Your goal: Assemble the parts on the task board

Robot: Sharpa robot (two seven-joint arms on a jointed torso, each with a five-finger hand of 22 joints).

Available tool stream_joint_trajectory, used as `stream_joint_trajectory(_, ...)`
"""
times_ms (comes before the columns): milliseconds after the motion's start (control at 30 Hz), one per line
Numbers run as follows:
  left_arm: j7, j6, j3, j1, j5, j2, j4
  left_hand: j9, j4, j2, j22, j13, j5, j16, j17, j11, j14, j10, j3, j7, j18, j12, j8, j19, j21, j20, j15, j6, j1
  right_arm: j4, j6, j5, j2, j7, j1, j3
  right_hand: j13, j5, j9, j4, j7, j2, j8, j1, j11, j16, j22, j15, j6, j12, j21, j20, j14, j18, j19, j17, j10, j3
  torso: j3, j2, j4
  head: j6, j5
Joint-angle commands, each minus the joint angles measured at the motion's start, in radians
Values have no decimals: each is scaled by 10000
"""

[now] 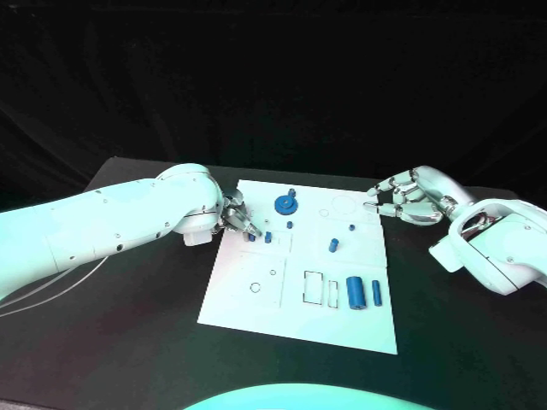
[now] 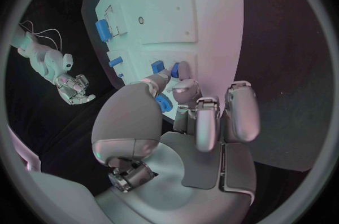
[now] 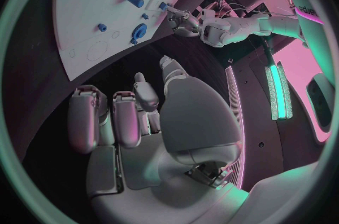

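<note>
Left hand [image 1: 233, 218] at task board [image 1: 255, 307] left edge pinched small blue part [image 2: 174, 70]. Right hand [image 1: 405, 198] hovered curled, holding nothing, off far right corner. Blue gear [image 1: 285, 203], cylinders [image 1: 355, 292] lay on board.

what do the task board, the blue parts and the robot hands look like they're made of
Task board: looks like a rigid white plastic or coated plate, matte, with a flat even surface and thin printed outlines.
Blue parts, such as the round gear-like part and the larger cylinder: probably moulded or printed plastic, uniform opaque blue, little shine.
Left hand and right hand: silver, metal or metallic-finished plastic, with soft sheen.
</note>
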Motion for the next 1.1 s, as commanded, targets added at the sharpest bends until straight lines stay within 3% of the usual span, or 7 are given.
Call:
stream_joint_trajectory(33,5,10,3,-4,-58,-17,40,-21,139,-96,17,27,14,59,2635,22,1035,82,-311,29,-132,23,-58,91,41,2,-58,93,-164,16,64,-49,-6,70,-6,1,-9,32,-14,-15,0,19,61,-57,1,-35,1134,-87,14,17,-45,-41,435,113,-41,-8,26,-62,-9,1,7,25,-8)
stream_joint_trajectory(200,130,-272,8,-4,8,-91,128,-51,595,-295,25,76,22,59,2635,17,1035,93,-1445,22,-132,50,-92,95,41,1,-58,139,-520,8,64,-49,-8,75,-6,1,-9,32,-14,-15,0,19,61,-57,1,-35,1134,-87,14,17,-45,-41,435,113,-41,-8,26,-62,-7,1,10,35,-18)
stream_joint_trajectory(600,410,-1042,253,46,326,-381,451,-85,1167,228,-94,-151,26,59,2635,48,1035,-90,-3632,52,-102,-208,-165,33,-48,-18,-43,38,-83,-35,56,-37,5,83,-13,1,-29,35,-16,-10,1,17,62,-63,2,-54,1122,-87,10,-1,-66,-42,429,118,-52,-35,9,-72,-3,5,-9,100,-75)
stream_joint_trajectory(800,995,-1846,309,124,211,-526,739,-76,980,445,-1477,-1503,29,52,2626,235,1031,-983,-3970,267,185,-1471,-207,-694,-942,38,102,-519,1225,-42,46,-32,-4,85,-15,1,-29,35,-16,-10,1,17,62,-63,2,-54,1122,-87,10,-1,-66,-42,429,118,-52,-35,9,-72,-9,10,7,119,-190)
stream_joint_trajectory(967,2430,-3026,314,147,126,-446,974,-282,569,543,-6213,-3131,10,-3571,-1326,716,-911,-2930,-3041,786,1030,-3355,-441,-3434,-4609,391,527,-1698,2939,-53,37,-31,-6,89,-15,1,-29,35,-16,-10,1,17,62,-63,2,-54,1122,-87,10,-1,-66,-42,429,118,-52,-35,9,-72,-16,20,6,138,-257)
stream_joint_trajectory(1000,2924,-3305,304,146,46,-379,1009,-422,432,500,-6529,-3474,54,-5144,-2809,908,-1860,-3408,-2678,954,1034,-3836,-569,-3712,-5125,502,678,-1949,3417,-57,33,-30,-4,95,-16,1,-29,35,-16,-10,1,17,62,-63,2,-54,1122,-87,10,-1,-66,-42,429,118,-52,-35,9,-72,-17,19,3,138,-262)
stream_joint_trajectory(1100,4159,-4019,197,112,-481,-144,1028,-735,204,273,-6951,-4239,71,-6490,-4082,1048,-2482,-3882,-1985,1157,1068,-4678,-774,-3772,-5757,682,875,-2134,4133,-68,29,-27,12,110,-27,0,-42,39,-17,-7,1,17,63,-66,2,-67,1101,-88,6,-13,-98,-43,425,126,-70,-53,-2,-80,-25,18,1,139,-309)
